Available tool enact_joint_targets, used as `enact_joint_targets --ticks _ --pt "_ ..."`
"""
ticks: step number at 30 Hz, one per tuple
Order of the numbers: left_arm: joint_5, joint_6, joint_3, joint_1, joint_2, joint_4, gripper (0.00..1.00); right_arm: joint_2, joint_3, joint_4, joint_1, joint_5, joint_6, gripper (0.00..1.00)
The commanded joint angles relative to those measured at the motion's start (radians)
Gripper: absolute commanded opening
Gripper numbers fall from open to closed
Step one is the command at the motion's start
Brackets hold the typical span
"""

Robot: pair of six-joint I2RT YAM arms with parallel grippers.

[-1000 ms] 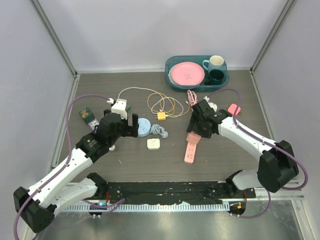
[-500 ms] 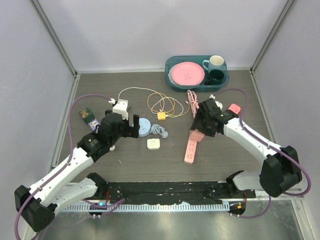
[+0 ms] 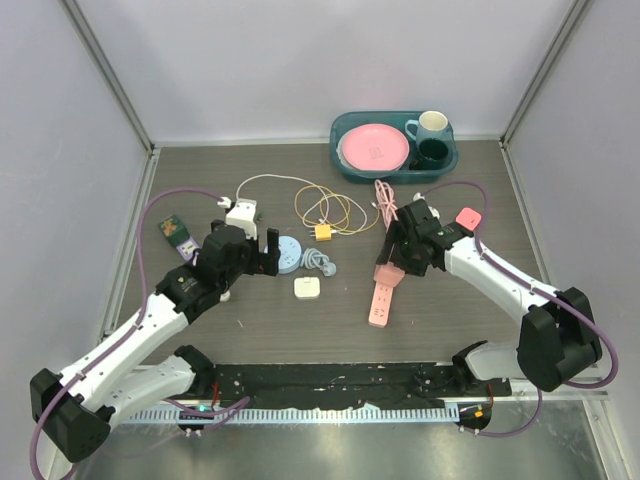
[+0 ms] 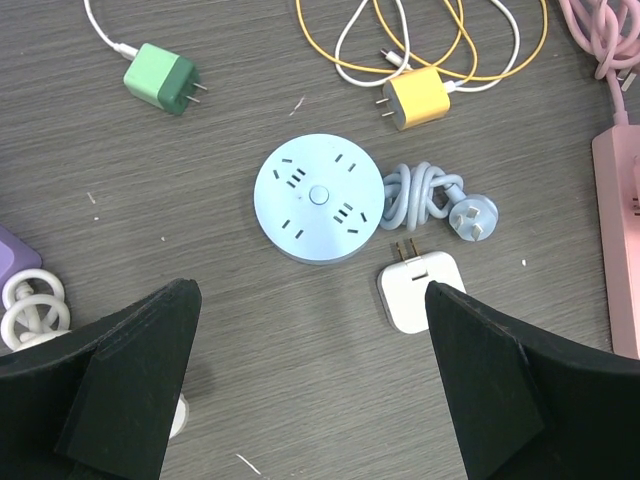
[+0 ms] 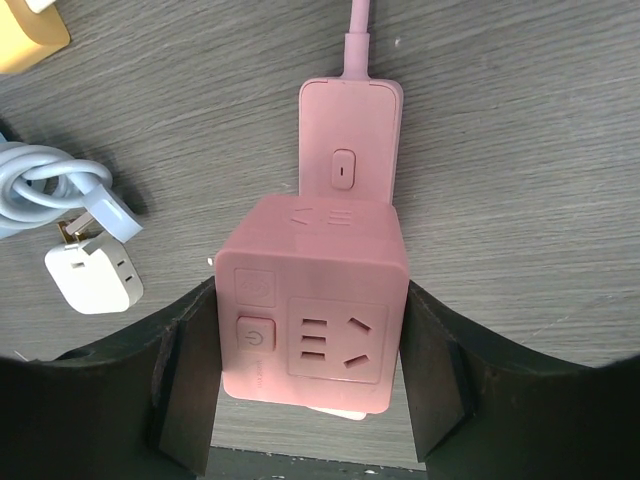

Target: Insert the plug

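Observation:
My right gripper (image 5: 312, 345) is shut on a pink cube plug adapter (image 5: 312, 300), its socket face toward the camera. It holds the cube just above the switch end of the pink power strip (image 5: 350, 150). In the top view the cube (image 3: 385, 272) sits over the far end of the strip (image 3: 380, 300), which lies right of centre. My left gripper (image 4: 310, 390) is open and empty above bare table, near a round blue socket (image 4: 318, 196) and a white charger (image 4: 420, 290).
A green charger (image 4: 160, 80), a yellow charger with its cord (image 4: 418, 97) and a coiled blue cord with plug (image 4: 430, 197) lie around the blue socket. A teal tray (image 3: 345, 165) with a pink plate and mugs stands at the back. A small red item (image 3: 468, 216) lies right.
My right gripper shifted slightly right and back again with the pink cube, staying over the strip's far end. The left arm has barely moved.

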State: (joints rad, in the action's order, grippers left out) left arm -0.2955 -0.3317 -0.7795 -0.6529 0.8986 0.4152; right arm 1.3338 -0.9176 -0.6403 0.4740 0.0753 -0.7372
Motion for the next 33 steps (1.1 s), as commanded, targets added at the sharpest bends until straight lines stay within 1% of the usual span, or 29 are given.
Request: enact_joint_targets --ticks 1,10,25,31,33 --pt "0.001 -0.003 -0.006 -0.002 0.0 -0.036 1.0 0.005 0.006 0.024 -0.002 0.012 0.028 0.01" --pt "0.001 -0.001 -0.007 -0.002 0.008 -0.032 1.0 0.008 -0.017 -0.028 -0.002 0.034 0.045 0.01" --pt "0.007 -0.003 -0.007 -0.002 0.022 -0.038 1.0 -0.002 -0.035 -0.062 -0.002 0.069 0.059 0.01" --pt "0.012 -0.001 -0.007 -0.002 0.026 -0.039 1.0 0.018 -0.02 -0.053 -0.003 0.041 0.061 0.01" --pt "0.012 -0.001 -0.006 -0.002 0.025 -0.041 1.0 0.018 0.003 -0.024 -0.002 0.015 0.059 0.01"
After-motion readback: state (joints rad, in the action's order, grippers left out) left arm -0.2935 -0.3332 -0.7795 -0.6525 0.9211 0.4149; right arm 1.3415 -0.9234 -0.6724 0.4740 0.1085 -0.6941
